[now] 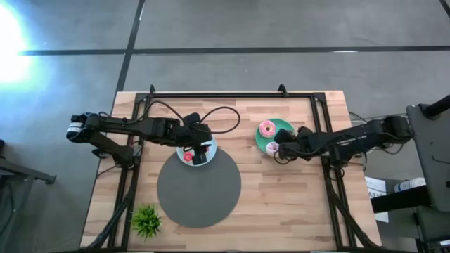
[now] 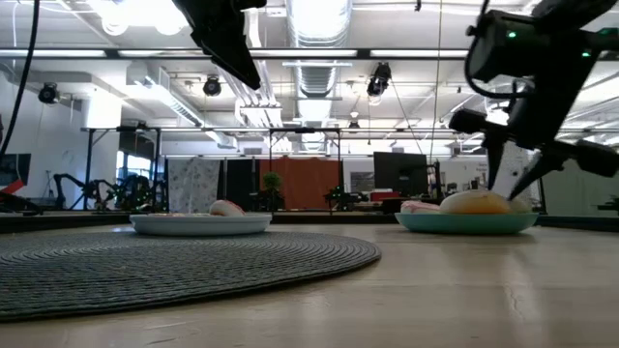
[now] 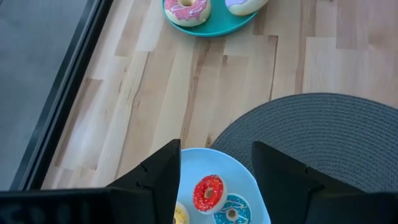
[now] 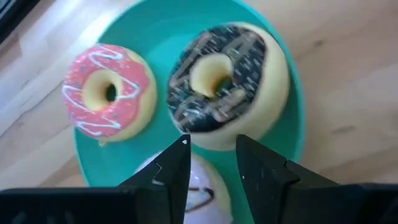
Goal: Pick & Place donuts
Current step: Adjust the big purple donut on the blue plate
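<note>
while above the green plate [image 4: 292, 134], fingers [image 4: 163, 171] perhaps apart

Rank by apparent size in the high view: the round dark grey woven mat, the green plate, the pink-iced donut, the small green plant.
1. Round dark grey woven mat
2. Green plate
3. Small green plant
4. Pink-iced donut
</note>
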Robot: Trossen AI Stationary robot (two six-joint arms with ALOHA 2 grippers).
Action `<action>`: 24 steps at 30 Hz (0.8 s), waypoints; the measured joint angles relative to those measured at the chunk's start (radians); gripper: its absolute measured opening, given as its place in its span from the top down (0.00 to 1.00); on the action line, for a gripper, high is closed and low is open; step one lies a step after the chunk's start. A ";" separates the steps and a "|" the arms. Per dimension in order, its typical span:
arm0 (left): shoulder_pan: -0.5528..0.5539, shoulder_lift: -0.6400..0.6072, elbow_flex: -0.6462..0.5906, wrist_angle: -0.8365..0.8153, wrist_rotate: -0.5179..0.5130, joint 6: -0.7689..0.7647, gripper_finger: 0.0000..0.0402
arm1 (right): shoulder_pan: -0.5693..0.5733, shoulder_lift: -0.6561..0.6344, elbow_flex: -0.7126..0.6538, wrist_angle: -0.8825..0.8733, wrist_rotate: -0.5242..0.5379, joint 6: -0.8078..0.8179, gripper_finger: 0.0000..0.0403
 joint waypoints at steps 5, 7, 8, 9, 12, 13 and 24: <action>-0.003 -0.001 0.000 -0.006 0.000 0.000 0.57 | -0.043 0.059 0.055 0.018 0.001 -0.077 0.70; -0.005 -0.001 0.000 -0.010 0.000 0.000 0.57 | -0.047 0.069 0.078 0.059 -0.027 -0.135 0.70; -0.005 -0.001 0.000 -0.010 0.000 0.000 0.57 | -0.046 0.071 0.091 0.080 -0.040 -0.174 0.70; -0.006 -0.001 0.000 -0.012 0.000 0.000 0.57 | -0.045 0.071 0.108 0.094 -0.050 -0.220 0.70; -0.007 -0.001 0.000 -0.026 0.000 0.000 0.57 | -0.027 0.063 0.179 0.101 -0.059 -0.391 0.70; -0.008 -0.002 0.000 -0.029 0.000 0.000 0.57 | -0.022 0.063 0.200 0.089 -0.063 -0.439 0.70; -0.011 -0.017 0.000 -0.034 0.000 -0.001 0.57 | -0.019 0.150 0.218 0.030 -0.362 -0.569 0.71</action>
